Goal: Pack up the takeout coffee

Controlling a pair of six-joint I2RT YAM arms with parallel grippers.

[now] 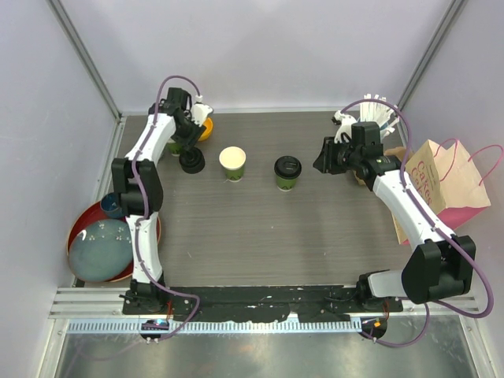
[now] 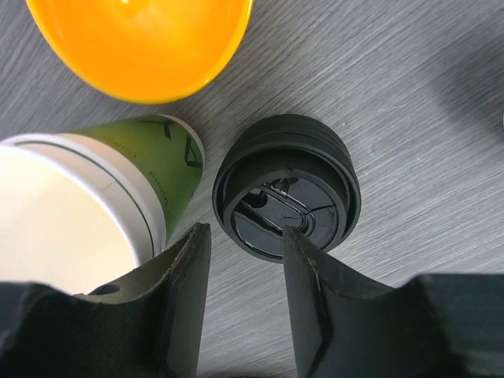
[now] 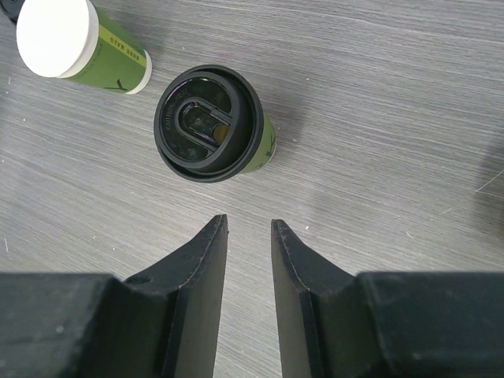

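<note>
L tool (image 2: 246, 232): jaws apart, nothing btwn them, hovering at far-left of counter (image 1: 331, 228), just over a loose black lid (image 2: 287, 185). Lid lies on the counter. One finger tip overlaps its near rim in wrist view; can't tell if touching. Just beside the lid, on its left in that view, stands an open cup (image 2: 157, 165): green wall, white inside. Orange bowl (image 2: 142, 47) is just beyond both.

R tool (image 3: 249, 222): jaws apart w/ narrow gap, empty, well above counter, pointed toward the lidded cup (image 3: 209, 122). That cup stands upright just ahead, not touching the tool. A second open cup (image 3: 55, 35) sits further on, apart from the lidded one. In top view these two stand mid-counter side by side, open one on the left.

Paper bag (image 1: 445, 185) is at the right edge, by the R arm. White straws (image 1: 370, 106) are at far right. Red tray (image 1: 72, 228) w/ a grey-blue plate (image 1: 98, 252) is at near left.
</note>
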